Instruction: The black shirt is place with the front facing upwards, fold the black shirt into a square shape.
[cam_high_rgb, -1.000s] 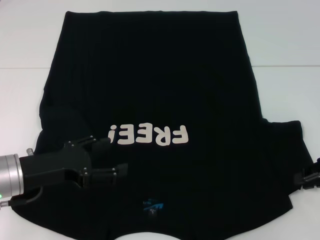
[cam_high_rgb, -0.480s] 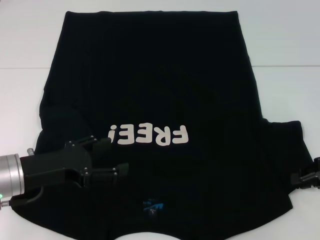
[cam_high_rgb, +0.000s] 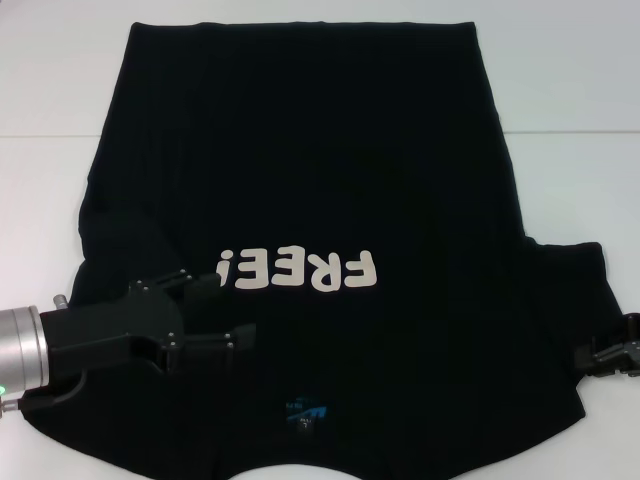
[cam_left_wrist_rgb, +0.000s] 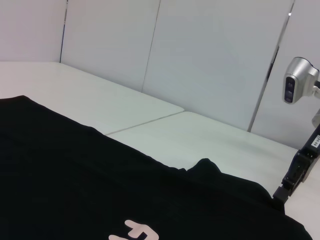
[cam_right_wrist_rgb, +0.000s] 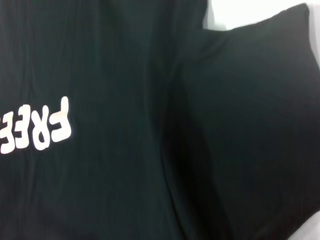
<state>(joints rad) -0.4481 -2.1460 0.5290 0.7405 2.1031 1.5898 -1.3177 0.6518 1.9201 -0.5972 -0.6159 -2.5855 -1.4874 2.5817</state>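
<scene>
1. While the black shirt (cam_high_rgb: 300, 180) lies flat on the white surface (cam_high_rgb: 570, 90), the left end effector (cam_high_rgb: 225, 310) hovers over its near-left part, fingers spread, lettering just beyond.
2. The right end effector (cam_high_rgb: 600, 355) sits at the shirt's right sleeve edge, perhaps touching; I cannot tell its finger state.

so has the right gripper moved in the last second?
Yes. The right gripper has edged inward from the head view's right edge, over the black shirt's sleeve.

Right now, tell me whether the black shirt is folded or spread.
Mostly spread: the black shirt lies flat, lettering up, right sleeve out; only its left sleeve looks tucked inward.
</scene>
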